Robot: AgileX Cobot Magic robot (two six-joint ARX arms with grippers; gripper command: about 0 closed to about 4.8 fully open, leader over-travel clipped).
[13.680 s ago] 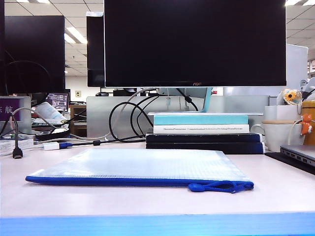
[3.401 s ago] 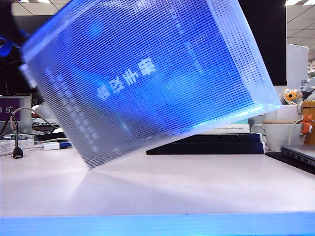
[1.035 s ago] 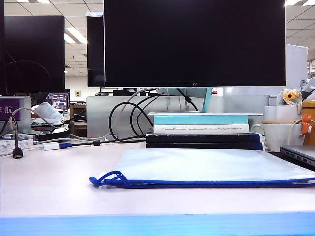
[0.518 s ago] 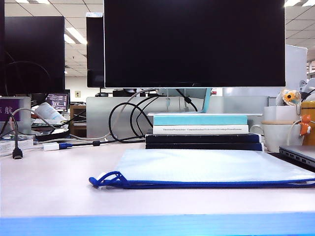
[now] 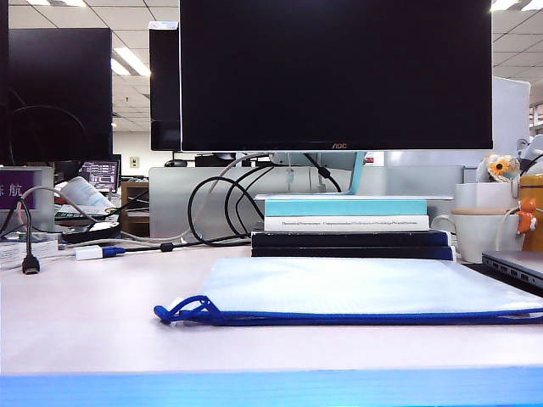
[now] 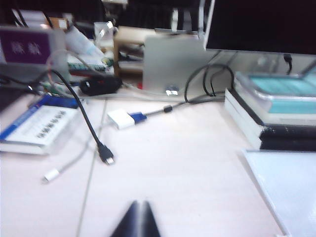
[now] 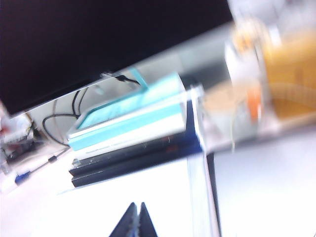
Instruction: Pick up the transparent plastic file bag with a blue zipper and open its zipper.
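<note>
The file bag (image 5: 356, 284) lies flat on the desk in the exterior view, right of centre, and runs off the right edge. Its blue zipper (image 5: 382, 318) runs along the near edge. The blue cord pull (image 5: 182, 309) is at its left end. Neither gripper appears in the exterior view. In the left wrist view my left gripper (image 6: 139, 205) is shut on nothing, above bare desk, with a corner of the file bag (image 6: 289, 192) off to one side. In the right wrist view my right gripper (image 7: 139, 207) is shut and empty above the pale file bag (image 7: 163, 190).
A stack of books (image 5: 344, 225) lies right behind the bag under a large monitor (image 5: 335, 76). Black cables (image 5: 212, 208) and a white adapter (image 5: 89, 251) lie at the back left. A mug (image 5: 479, 233) and a laptop edge (image 5: 517, 267) sit at the right.
Since the oldest frame the bag was lifted and laid back down further right, with the cord pull now at its left end. Over the last second nothing moves in the exterior view.
</note>
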